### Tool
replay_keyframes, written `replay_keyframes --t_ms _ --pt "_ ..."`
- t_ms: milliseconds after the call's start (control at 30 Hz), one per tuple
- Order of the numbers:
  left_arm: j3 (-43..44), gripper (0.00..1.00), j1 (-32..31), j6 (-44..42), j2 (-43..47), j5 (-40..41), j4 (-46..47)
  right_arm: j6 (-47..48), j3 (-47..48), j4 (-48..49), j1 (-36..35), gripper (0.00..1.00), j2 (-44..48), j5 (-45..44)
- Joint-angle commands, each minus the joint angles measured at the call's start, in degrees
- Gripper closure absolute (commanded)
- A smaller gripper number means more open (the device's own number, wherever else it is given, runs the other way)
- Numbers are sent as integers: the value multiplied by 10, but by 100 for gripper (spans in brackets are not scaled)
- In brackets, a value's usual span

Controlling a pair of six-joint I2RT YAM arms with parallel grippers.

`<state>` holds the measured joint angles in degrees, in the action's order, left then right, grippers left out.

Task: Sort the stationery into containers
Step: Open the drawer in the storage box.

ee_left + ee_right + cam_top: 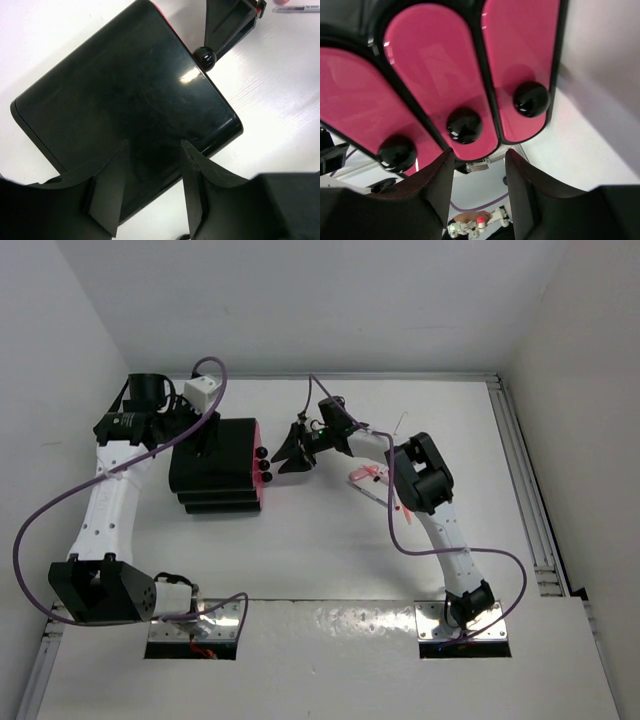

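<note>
From above, the black drawer unit (215, 465) sits on the desk (330, 550). Its pink drawers (265, 465) face right, toward the right pincer (285, 455). Pens (368, 476) lie flat under that arm, well apart from the drawers.

The left wrist view shows the left pincer (154, 147), open over the unit's top.

The right wrist view shows three round knobs (464, 125) up close. The right pincer's fingers are apart and hold nothing.

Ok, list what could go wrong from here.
1. The right gripper is open close to the middle knob, with other knobs close by; it might miss or catch the wrong one.
2. All three pink drawers look shut; pulling one may drag the black drawer unit unless the left gripper, over its glossy top, steadies it.
</note>
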<state>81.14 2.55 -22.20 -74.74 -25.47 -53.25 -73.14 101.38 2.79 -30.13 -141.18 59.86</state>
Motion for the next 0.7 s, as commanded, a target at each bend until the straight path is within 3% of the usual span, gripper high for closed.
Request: replay_keyframes --t_ms 0,233,667 --pt "-2 49 -6 1 -8 -1 20 -25 3 68 -2 55 6 25" --pt "-36 53 -5 18 -16 2 39 -31 -32 128 -8 54 -6 25" --pt "-54 55 -7 42 -28 2 61 -13 -49 133 -12 55 -36 -8"
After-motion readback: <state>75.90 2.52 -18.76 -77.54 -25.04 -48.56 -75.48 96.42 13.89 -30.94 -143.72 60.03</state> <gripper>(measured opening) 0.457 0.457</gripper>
